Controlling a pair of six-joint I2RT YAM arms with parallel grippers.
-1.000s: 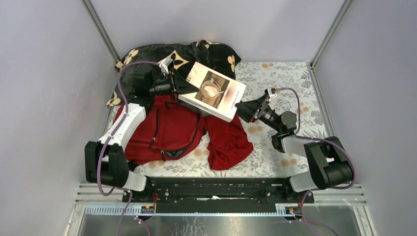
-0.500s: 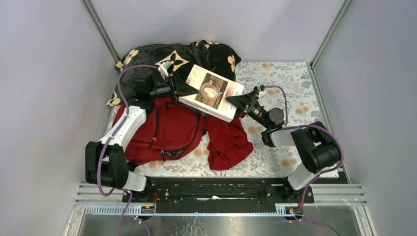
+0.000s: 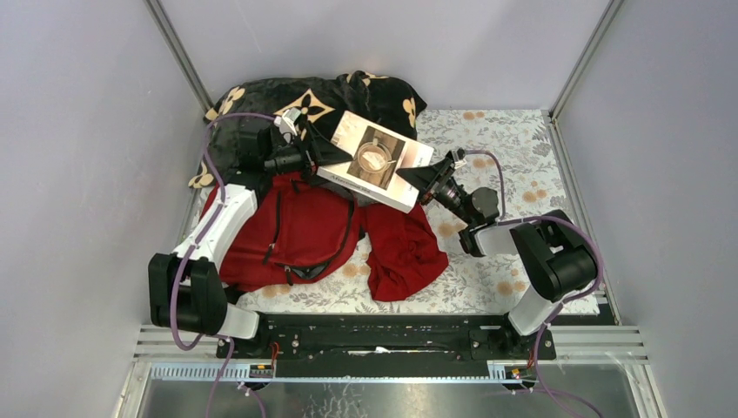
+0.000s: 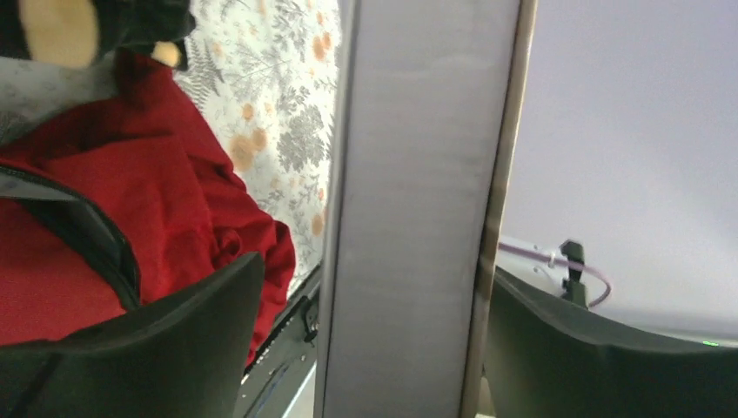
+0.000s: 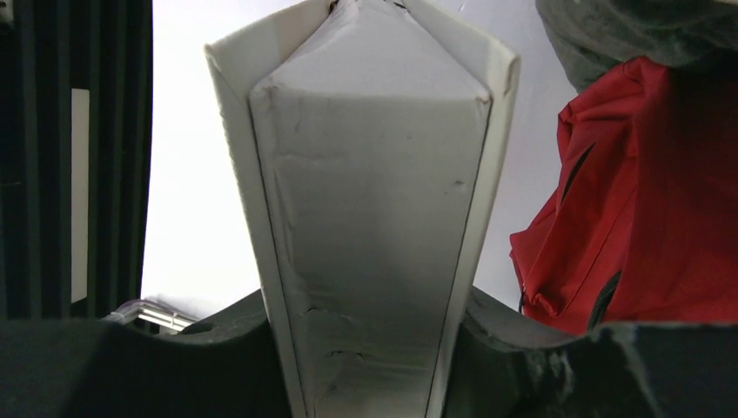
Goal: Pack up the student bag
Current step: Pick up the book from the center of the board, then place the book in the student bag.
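A thick white book [image 3: 376, 161] with a cup picture on its cover hangs tilted above the student bag [image 3: 300, 231], a red backpack with black zipper lines. My left gripper [image 3: 318, 155] stands open around the book's left edge. In the left wrist view the book [image 4: 418, 218] sits between the spread fingers of this gripper [image 4: 376, 270], with a gap on the left side. My right gripper [image 3: 416, 181] is shut on the book's right corner. In the right wrist view both pads of the gripper [image 5: 367, 300] press the covers of the book [image 5: 370, 200].
A smaller dark-red cloth [image 3: 402, 252] lies to the right of the bag on the flowered table cover [image 3: 505, 139]. A black plush blanket [image 3: 261, 104] with tan flowers is bunched at the back left. Grey walls close in on three sides.
The right gripper moved in from the right and closed on the book's corner. The left gripper's jaws opened off the book. The book barely shifted.
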